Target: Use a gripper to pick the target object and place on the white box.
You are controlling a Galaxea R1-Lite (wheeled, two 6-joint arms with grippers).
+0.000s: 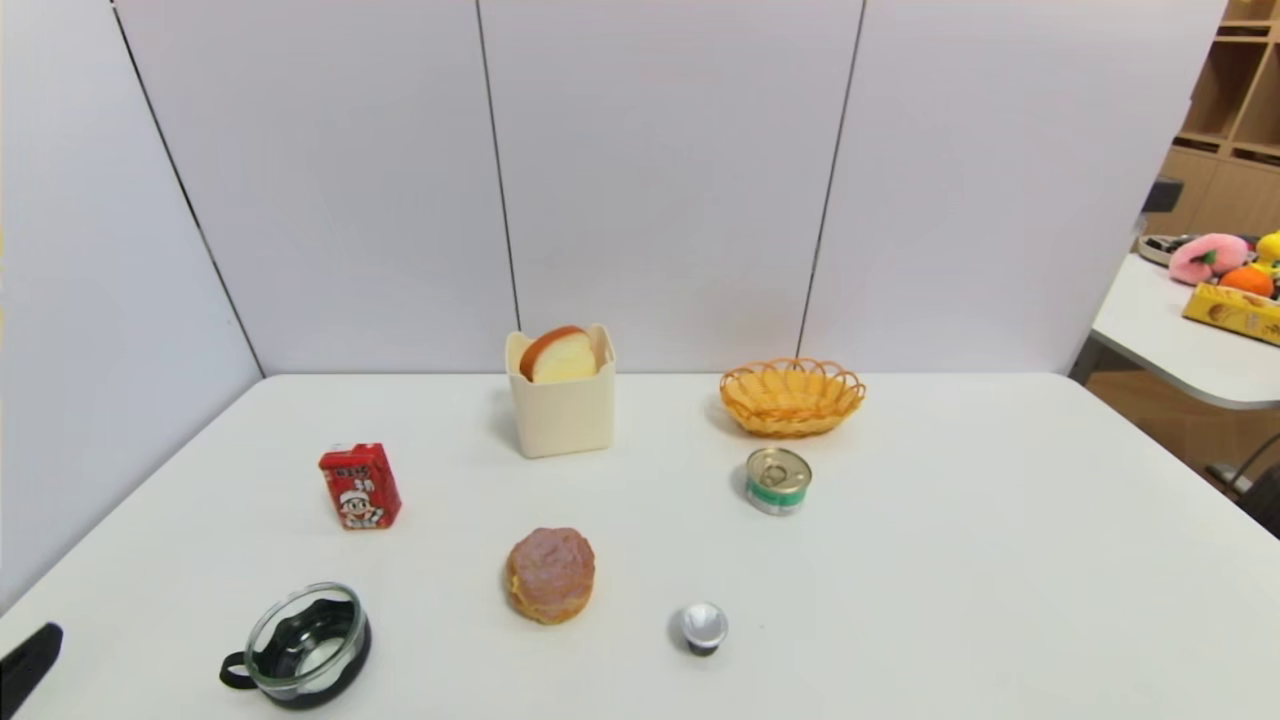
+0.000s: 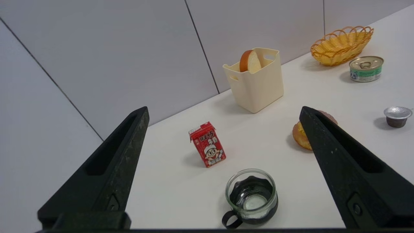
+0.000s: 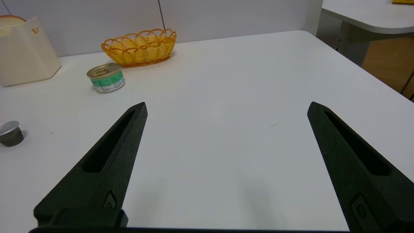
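The toast slice, cream-faced with an orange-brown crust, stands inside the cream-white box at the back middle of the table, its top poking above the rim. My left gripper hovers open and empty over the near left of the table, far from the box; only a black tip of it shows in the head view. My right gripper is open and empty above bare table on the near right. The box's corner shows in the right wrist view.
On the table: a red milk carton, a glass cup with black handle, a round pinkish-brown bun, a small foil-lidded cup, a green-labelled tin and an orange wicker basket. A second table stands right.
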